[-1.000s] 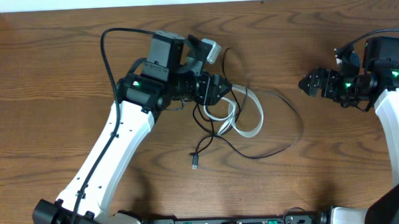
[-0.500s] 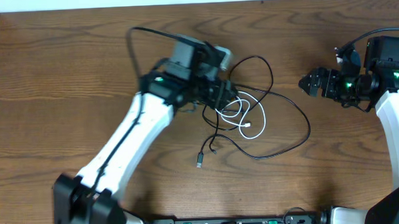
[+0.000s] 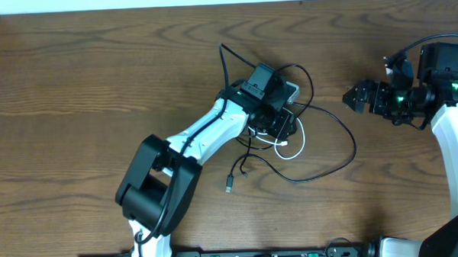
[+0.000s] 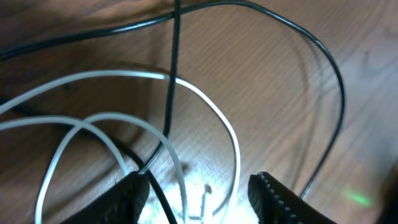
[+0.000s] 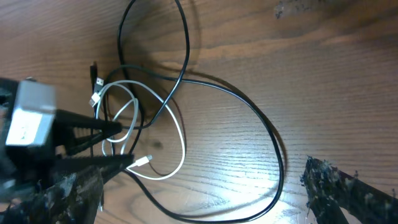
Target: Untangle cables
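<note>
Wood-grain tabletop (image 3: pixel 75 88) carries the knot near its middle. The white cable (image 4: pixel 124 74) lies in small overlapping loops, and the black cable (image 3: pixel 354 145) threads through them before swinging out in a wide bow toward the right arm.

The left gripper (image 4: pixel 199 186) hangs low over the white loops, released, its fingers straddling a white strand and a black strand that cross between them. Nothing is grasped yet. The right gripper (image 3: pixel 349 98) is spread wide, holds nothing, and hovers well apart from both cords.

The step in hand looks like picking a strand at the crossing. The next move probably calls for pinching the white cable alone, not both cords together. A pull away from the black loop, perhaps with the right arm pinning the black one, should then free it.
</note>
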`<act>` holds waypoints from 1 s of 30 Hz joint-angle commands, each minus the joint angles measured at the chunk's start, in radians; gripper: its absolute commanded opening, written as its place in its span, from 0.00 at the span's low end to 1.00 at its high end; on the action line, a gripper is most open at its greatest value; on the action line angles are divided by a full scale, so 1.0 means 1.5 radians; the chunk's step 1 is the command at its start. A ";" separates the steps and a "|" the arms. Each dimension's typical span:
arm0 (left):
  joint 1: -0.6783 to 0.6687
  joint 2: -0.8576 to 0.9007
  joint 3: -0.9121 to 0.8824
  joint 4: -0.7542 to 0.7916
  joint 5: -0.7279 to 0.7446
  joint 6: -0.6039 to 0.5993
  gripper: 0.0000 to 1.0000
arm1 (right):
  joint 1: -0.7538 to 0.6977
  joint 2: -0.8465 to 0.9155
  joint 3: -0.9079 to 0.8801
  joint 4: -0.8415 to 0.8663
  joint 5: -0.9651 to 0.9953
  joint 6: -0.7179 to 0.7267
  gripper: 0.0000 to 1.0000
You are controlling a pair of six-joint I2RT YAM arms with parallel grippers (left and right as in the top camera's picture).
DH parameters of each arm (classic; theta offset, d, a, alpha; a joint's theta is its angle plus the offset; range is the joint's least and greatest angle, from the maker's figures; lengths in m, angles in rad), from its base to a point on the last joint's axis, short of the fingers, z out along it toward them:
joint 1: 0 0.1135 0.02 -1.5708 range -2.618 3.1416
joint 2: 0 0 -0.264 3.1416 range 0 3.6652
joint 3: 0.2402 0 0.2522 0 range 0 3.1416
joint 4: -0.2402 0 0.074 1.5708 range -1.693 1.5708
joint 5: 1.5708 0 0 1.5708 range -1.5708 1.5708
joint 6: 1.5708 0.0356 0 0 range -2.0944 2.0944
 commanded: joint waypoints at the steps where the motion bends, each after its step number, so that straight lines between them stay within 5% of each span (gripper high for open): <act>1: -0.003 0.027 0.010 0.012 -0.007 0.009 0.45 | -0.003 -0.006 0.009 -0.002 -0.004 -0.009 0.99; 4: -0.003 0.031 0.010 0.012 -0.021 0.009 0.34 | -0.003 -0.006 0.009 -0.002 -0.004 -0.014 0.99; 9: -0.006 0.031 0.010 0.006 -0.074 0.009 0.32 | -0.003 -0.006 0.009 -0.004 -0.004 -0.014 0.99; 12: -0.010 0.031 0.008 -0.001 -0.109 0.009 0.08 | -0.003 -0.006 0.009 -0.004 -0.004 -0.014 0.99; 17: -0.012 -0.002 0.010 -0.011 -0.111 0.011 0.07 | -0.003 -0.006 0.009 -0.010 -0.004 -0.025 0.99; 30: -0.011 -0.467 0.032 0.050 -0.113 -0.017 0.07 | -0.003 -0.006 0.009 -0.004 -0.004 -0.032 0.99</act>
